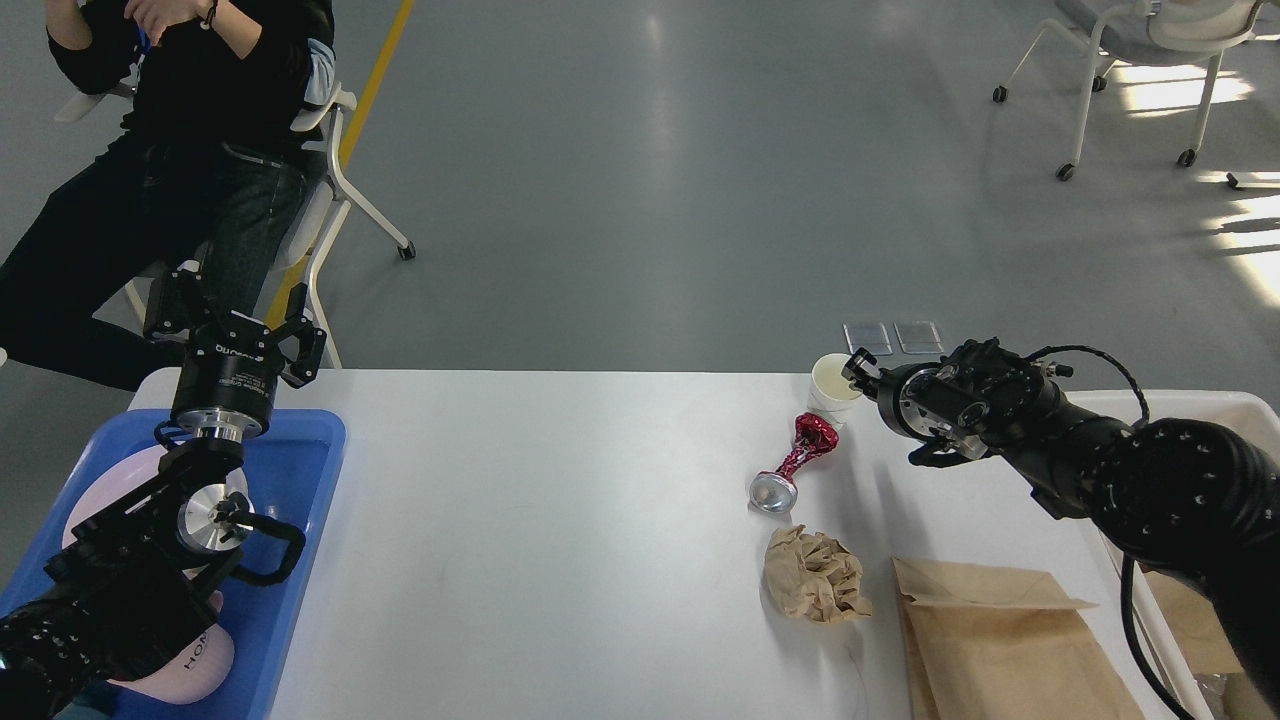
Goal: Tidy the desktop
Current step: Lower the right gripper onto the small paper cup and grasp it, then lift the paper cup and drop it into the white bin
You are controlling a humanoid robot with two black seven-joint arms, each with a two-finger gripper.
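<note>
The white desktop [560, 520] holds a white paper cup [830, 387] at the far right. In front of the cup lie a red foil wrapper with a silver end [795, 462], a crumpled brown paper ball [812, 577] and a flat brown paper bag [1000, 640]. My right gripper [860, 368] is at the cup's right rim, with one fingertip touching or just over it. My left gripper [235, 325] is open and empty above the far edge of the blue tray [300, 450].
The blue tray holds pink dishes [190, 665] under my left arm. A cream bin [1190, 405] with brown paper stands off the table's right edge. A seated person [170, 150] is behind the far left corner. A wheeled chair [1140, 60] stands far right.
</note>
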